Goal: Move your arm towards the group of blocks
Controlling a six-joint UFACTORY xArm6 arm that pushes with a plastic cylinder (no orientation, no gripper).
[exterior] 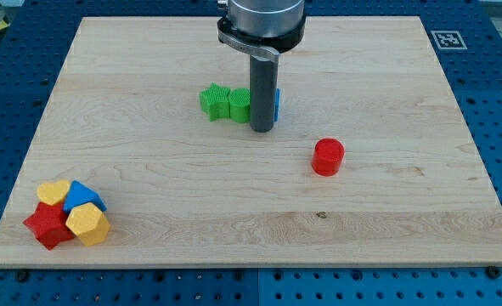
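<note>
My tip rests on the wooden board just above its middle. It stands right in front of a row of blocks: a green star at the left, a green block beside it, and a blue block mostly hidden behind the rod. A tight group of blocks lies at the view's bottom left: a yellow heart, a blue block, a red star and a yellow hexagon. This group is far from the tip, to its left and below.
A red cylinder stands alone to the right of and below the tip. The board lies on a blue perforated table. A black-and-white marker sits at the board's top right corner.
</note>
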